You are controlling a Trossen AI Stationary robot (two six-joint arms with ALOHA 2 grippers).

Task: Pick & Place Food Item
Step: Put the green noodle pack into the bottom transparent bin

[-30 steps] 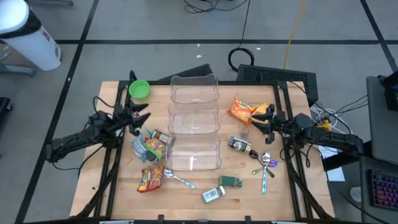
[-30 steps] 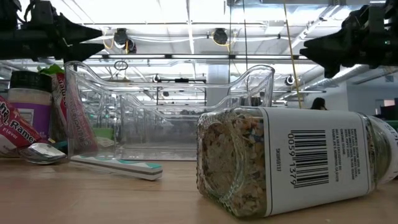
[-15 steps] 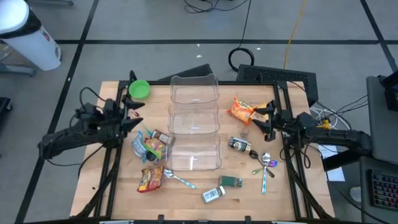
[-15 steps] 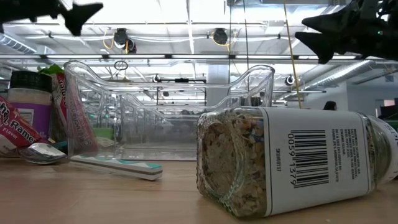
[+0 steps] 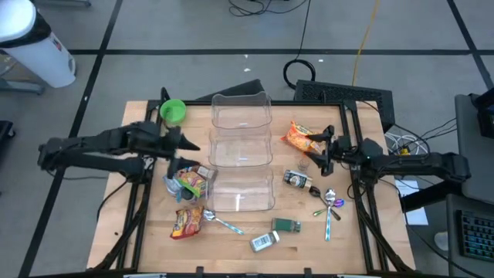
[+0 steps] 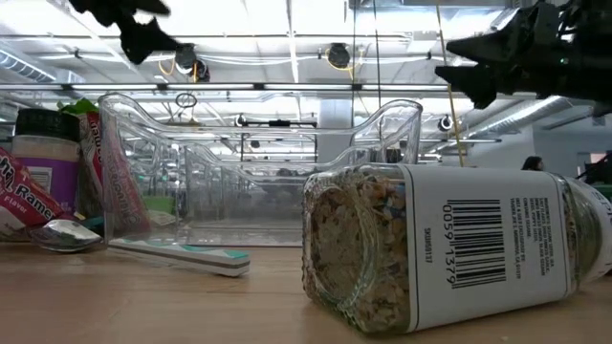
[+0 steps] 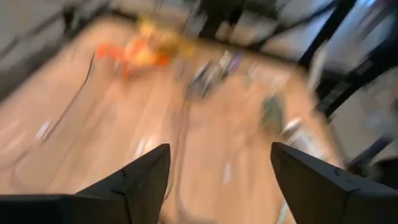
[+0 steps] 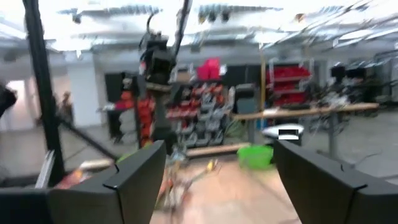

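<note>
Left gripper (image 5: 187,146) with fingers spread wide and empty, above the table's (image 5: 239,224) left half beside the clear bin (image 5: 241,152).
Right gripper (image 5: 315,151), likewise open and empty, hung just beside the orange snack packet (image 5: 299,137), which lay far right of the bin; a ramen packet (image 5: 186,222) lay near left.

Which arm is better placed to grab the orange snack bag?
Right. The open right gripper hovers just beside the orange snack bag; the left gripper is across the clear plastic bins.
</note>
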